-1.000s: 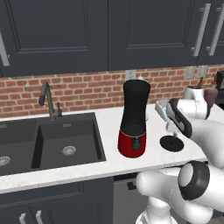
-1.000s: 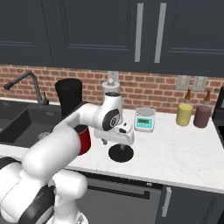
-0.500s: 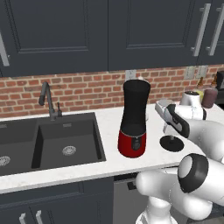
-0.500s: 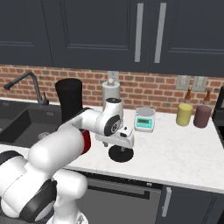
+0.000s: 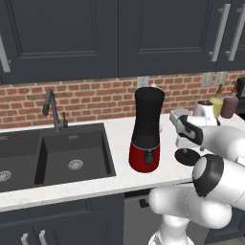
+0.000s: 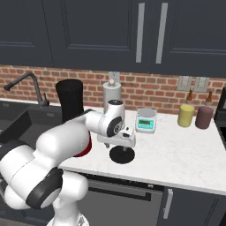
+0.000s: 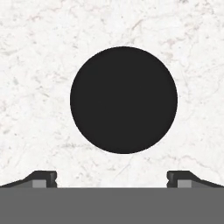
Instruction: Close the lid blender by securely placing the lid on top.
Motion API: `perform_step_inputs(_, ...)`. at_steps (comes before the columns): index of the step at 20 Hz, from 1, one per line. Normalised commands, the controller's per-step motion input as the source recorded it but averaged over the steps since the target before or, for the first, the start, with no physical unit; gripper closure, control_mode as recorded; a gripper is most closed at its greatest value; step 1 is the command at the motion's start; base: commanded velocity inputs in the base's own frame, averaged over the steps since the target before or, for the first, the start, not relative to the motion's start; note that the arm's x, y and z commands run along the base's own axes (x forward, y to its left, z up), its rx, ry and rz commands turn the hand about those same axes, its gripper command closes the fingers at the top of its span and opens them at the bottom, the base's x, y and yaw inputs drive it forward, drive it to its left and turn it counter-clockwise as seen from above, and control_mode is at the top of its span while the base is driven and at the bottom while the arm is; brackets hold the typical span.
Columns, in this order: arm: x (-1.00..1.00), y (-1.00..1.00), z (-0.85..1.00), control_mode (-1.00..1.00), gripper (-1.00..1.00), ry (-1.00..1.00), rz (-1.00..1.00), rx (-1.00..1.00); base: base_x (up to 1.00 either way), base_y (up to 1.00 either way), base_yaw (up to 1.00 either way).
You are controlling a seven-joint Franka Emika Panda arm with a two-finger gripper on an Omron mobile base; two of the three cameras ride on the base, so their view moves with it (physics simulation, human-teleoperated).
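Blender (image 5: 146, 131) upright by the sink (image 5: 72, 153), jar open; right of it, lid (image 7: 124, 99) flat on the counter (image 6: 185, 154); gripper (image 7: 112, 178) directly above, spread wide, empty, touching nothing; lid's knob indistinguishable; fingertips (image 7: 43, 178) visible.

Straight under my gripper (image 7: 112, 177) the lid (image 7: 124, 99) lies flat on bare marble counter (image 7: 35, 65), open room all round it, my fingers spread wide. The blender (image 5: 147, 129) stands tall just to my left. The scale (image 6: 146, 120) sits behind, probably clear enough.
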Motion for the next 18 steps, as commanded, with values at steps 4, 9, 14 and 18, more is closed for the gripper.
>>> perform_step_inputs(4, 0.03, -0.01, -0.16, -1.0, -1.0, 0.0, 0.09, 0.0, 0.0, 0.0, 0.0)
perform_step_inputs(9, 0.02, -0.01, -0.15, -1.0, -1.0, 0.0, 0.06, 0.0, 0.0, 0.0, 0.0)
perform_step_inputs(14, 0.2, 0.0, -0.15, -1.0, -1.0, 0.0, 0.04, 0.0, 0.0, 0.0, 0.0)
perform_step_inputs(18, 0.23, -0.01, -0.1, -1.0, -1.0, 0.0, 0.04, 0.0, 0.0, 0.0, 0.0)
